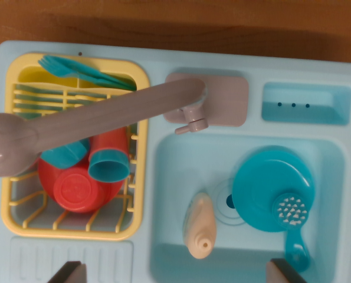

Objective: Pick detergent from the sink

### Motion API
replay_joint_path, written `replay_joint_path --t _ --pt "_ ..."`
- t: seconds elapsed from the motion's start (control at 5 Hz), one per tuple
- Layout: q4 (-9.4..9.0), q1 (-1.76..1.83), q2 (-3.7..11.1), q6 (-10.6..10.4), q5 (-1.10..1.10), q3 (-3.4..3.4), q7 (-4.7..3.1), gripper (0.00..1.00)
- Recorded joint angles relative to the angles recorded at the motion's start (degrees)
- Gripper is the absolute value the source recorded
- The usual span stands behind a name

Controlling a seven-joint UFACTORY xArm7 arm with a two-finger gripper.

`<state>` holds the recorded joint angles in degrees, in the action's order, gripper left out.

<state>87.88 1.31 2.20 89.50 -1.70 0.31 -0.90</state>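
pale blue sink point(169, 177), wooden counter point(175, 20)

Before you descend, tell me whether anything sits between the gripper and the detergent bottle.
Nothing visible blocks it. The detergent bottle lies exposed in the sink basin, above the gripper in the wrist view. The teal bowl with a brush on it lies close on the wrist view's right; the faucet swings away over the rack.

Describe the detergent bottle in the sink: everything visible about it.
The detergent bottle is small, cream-beige, matte plastic by its look, with a rounded body narrowing to an open round spout. It lies on its side on the basin floor of the light blue sink, spout toward the picture's bottom, beside the drain, apart from the teal bowl and brush.
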Motion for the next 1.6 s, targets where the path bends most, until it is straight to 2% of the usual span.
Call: replay_joint_path --t 0.2,0.4,0.6,0.8,1.0,1.2,1.4,1.6 --pt "-0.86 -0.08 0.08 -0.92 0.06 -0.09 -0.17 0.00" --pt "-0.86 -0.08 0.08 -0.92 0.06 -0.09 -0.17 0.00" --pt "-1.99 -0.18 0.19 -2.13 0.14 -0.21 -0.39 0.00" --pt "-1.99 -0.18 0.19 -2.13 0.14 -0.21 -0.39 0.00" --pt "-3.48 -0.31 0.34 -3.73 0.24 -0.37 -0.68 0.00" --pt "-3.48 -0.31 0.34 -3.73 0.24 -0.37 -0.68 0.00" --pt "-5.23 -0.46 0.51 -5.60 0.35 -0.55 -1.02 0.00" --pt "-5.23 -0.46 0.51 -5.60 0.35 -0.55 -1.02 0.00"
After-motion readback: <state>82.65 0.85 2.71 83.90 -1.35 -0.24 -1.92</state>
